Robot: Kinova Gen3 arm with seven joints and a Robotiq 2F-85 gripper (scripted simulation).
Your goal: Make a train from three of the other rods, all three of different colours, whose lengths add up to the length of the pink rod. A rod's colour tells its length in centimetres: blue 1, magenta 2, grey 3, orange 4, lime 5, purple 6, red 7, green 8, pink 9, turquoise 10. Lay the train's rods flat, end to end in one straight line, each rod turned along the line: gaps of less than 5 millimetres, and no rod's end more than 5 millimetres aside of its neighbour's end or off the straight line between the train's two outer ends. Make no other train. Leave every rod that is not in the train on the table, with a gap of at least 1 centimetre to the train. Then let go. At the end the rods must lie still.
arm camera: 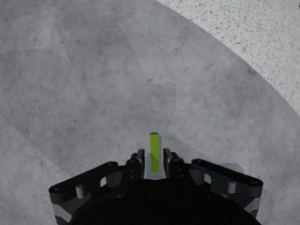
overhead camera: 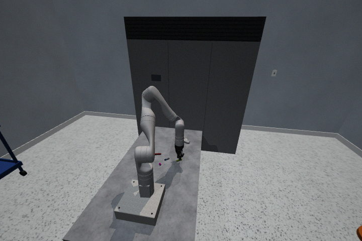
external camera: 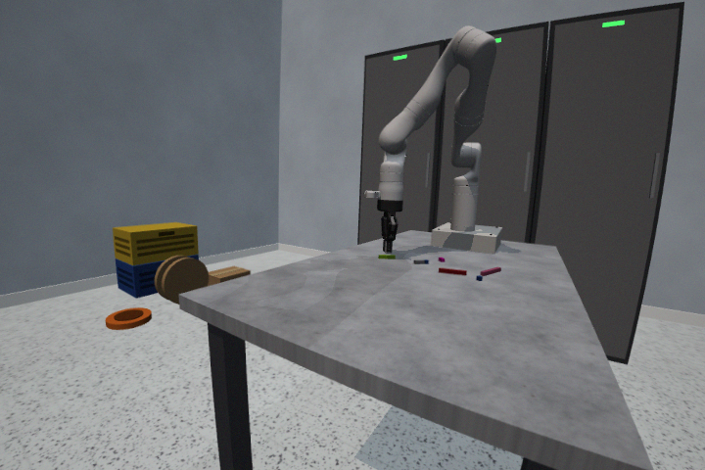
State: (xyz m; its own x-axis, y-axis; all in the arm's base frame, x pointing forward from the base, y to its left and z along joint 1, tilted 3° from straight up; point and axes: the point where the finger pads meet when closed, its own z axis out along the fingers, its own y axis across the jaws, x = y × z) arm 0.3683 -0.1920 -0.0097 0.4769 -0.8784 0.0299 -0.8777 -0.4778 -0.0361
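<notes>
My gripper [overhead camera: 179,158] [external camera: 387,252] [arm camera: 154,157] points down with its fingers partly open, low over the lime rod [overhead camera: 178,160] [external camera: 387,257] [arm camera: 154,140]. In the wrist view the rod lies between the fingertips, with a gap on either side. A grey rod [overhead camera: 167,158] [external camera: 419,261] and a blue rod [overhead camera: 165,159] [external camera: 426,261] lie end to end, apart from the lime rod; any small gap is too small to tell. A magenta rod [overhead camera: 160,163] [external camera: 441,258] lies nearer the base. The pink rod [external camera: 491,270] is hidden by the arm in the top view.
A red rod [overhead camera: 158,153] [external camera: 451,271] lies apart from the grey and blue pair. A second blue rod [external camera: 479,278] lies close to the pink rod. The robot's base block [overhead camera: 130,205] [external camera: 480,241] stands on the table [overhead camera: 184,204] [external camera: 331,309]. A table edge curves across the wrist view's upper right.
</notes>
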